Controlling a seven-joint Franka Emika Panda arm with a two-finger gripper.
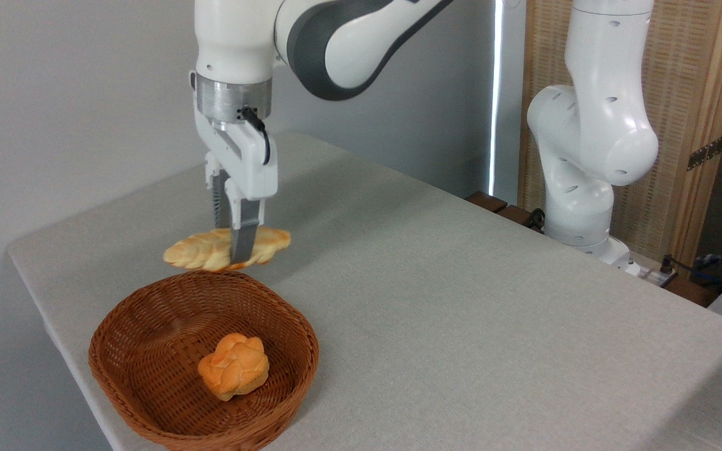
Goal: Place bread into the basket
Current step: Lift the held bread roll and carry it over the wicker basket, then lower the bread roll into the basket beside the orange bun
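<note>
gripper [235, 254] clamped on bread [201, 250] mid-air | hovering by basket [148, 300] far rim | imo center over the open weave, clear of bun [234, 366], lower, then let go

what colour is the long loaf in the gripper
The long braided loaf is pale golden-yellow, seen in the fixed camera view.
</note>
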